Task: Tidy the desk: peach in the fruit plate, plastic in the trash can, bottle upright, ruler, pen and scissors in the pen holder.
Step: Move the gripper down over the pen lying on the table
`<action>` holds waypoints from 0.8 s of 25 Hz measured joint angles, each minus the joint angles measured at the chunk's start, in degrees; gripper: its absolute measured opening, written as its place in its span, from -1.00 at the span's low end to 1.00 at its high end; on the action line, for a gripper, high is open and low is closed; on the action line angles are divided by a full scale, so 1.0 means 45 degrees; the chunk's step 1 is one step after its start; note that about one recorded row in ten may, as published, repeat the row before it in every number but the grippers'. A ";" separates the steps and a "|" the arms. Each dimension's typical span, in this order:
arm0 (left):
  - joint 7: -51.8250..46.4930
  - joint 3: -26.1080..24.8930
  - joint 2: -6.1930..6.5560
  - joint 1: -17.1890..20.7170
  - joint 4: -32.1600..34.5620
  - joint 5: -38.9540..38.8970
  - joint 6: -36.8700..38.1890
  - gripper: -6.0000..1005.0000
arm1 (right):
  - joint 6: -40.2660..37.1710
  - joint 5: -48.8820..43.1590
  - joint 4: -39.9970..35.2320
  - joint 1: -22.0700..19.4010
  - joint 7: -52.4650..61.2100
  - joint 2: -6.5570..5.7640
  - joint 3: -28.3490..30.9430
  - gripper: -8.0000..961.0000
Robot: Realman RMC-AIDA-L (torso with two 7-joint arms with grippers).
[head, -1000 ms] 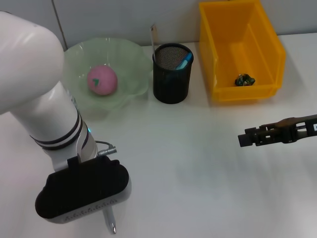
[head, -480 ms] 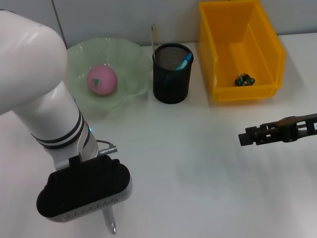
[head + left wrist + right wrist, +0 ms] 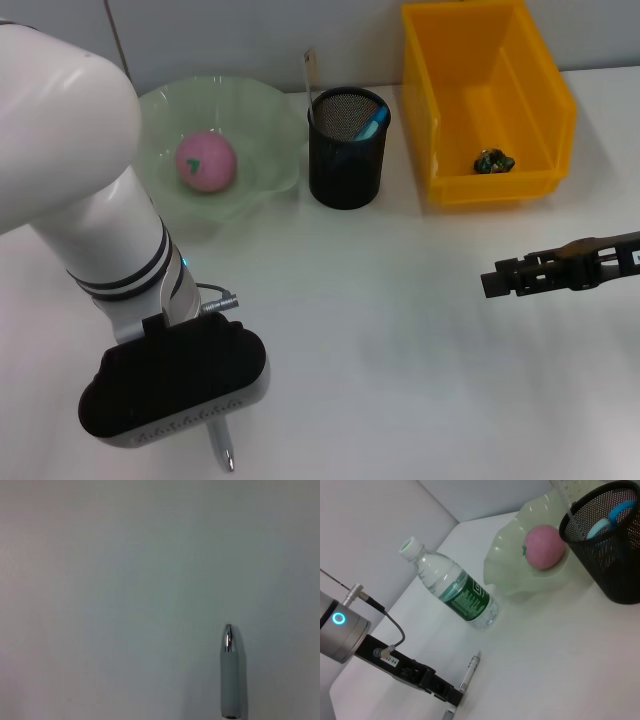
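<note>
While the left pincer (image 3: 451,698) sat low over the pen (image 3: 222,445), the job waited on a grasp.

Seen from the right wrist, the pen lay flat on the white counter (image 3: 400,330) with its middle at the left pincer's tips, one end pointing toward the bottle (image 3: 452,588); whether those tips had closed on it could not be told. The bottle stood upright beside the plate (image 3: 265,110), the peach (image 3: 206,160) in it. The holder (image 3: 347,147) stood just beyond the plate, well away from the pen. The right pincer (image 3: 487,283) hung apart, its state unclear.
</note>
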 joint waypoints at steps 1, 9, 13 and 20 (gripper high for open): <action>-0.0005 0.0002 0.0000 -0.0003 -0.0004 -0.0005 0.0000 -0.24 | -0.0001 0.0000 0.0001 -0.0002 0.0000 0.0001 0.0001 0.55; -0.0015 0.0000 0.0000 -0.0035 -0.0033 0.0000 0.0002 -0.35 | -0.0032 0.0000 0.0001 0.0016 -0.0001 -0.0005 0.0005 0.55; -0.0015 -0.0001 0.0000 -0.0114 -0.0202 -0.0008 -0.0007 -0.41 | -0.0032 0.0000 0.0001 0.0034 0.0023 -0.0006 0.0005 0.55; 0.0003 -0.0001 0.0000 -0.0156 -0.0366 -0.0033 -0.0106 -0.41 | -0.0034 0.0000 0.0001 0.0052 0.0029 -0.0006 0.0005 0.55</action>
